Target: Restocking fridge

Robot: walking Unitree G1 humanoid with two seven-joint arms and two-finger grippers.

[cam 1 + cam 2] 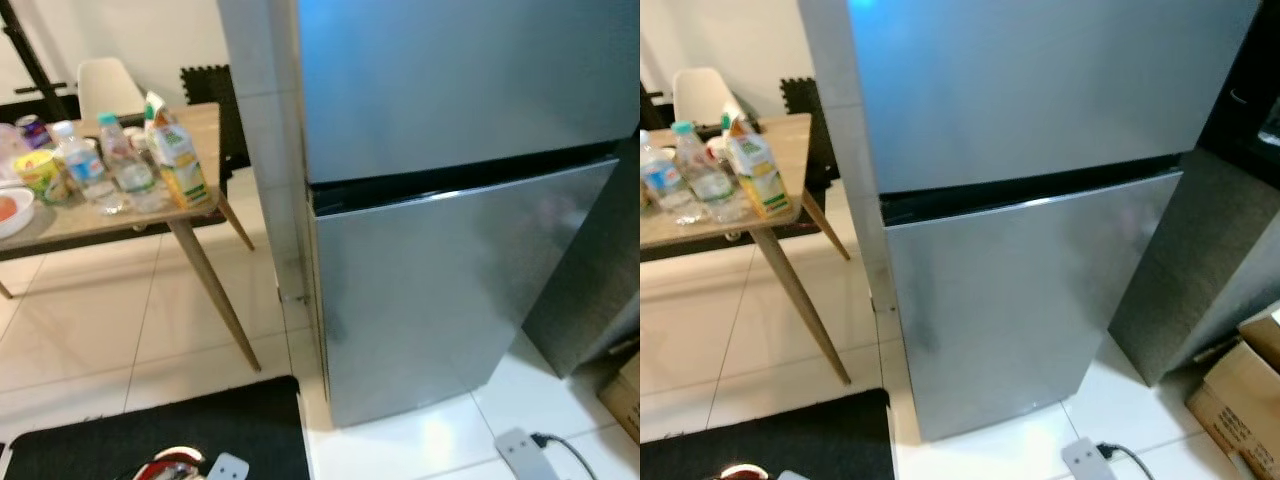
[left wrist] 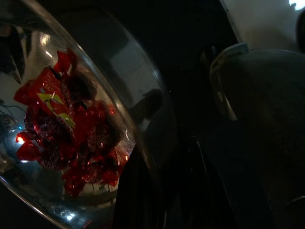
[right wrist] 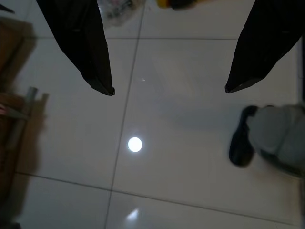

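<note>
With the fridge (image 1: 440, 250) doors shut beside the table's (image 1: 200, 125) bottles (image 1: 85, 170) and carton (image 1: 178, 160), the right gripper (image 3: 169, 88) hangs spread wide over the floor, the left gripper's (image 2: 143, 191) grip cannot be told beside a bowl of red wrappers (image 2: 66, 138), so opening a door likely comes next.

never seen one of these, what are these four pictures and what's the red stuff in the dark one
A walking humanoid robot restocking a fridge took them. The two bright pictures come from its head camera: a silver fridge, doors shut, and beside it a wooden table with water bottles and a juice carton. The dark picture is from the left wrist camera: a shiny bowl holding red wrapped packets; whether the left gripper holds it I cannot tell. The last looks along the right gripper, fingers open, hanging over white floor tiles.
</note>
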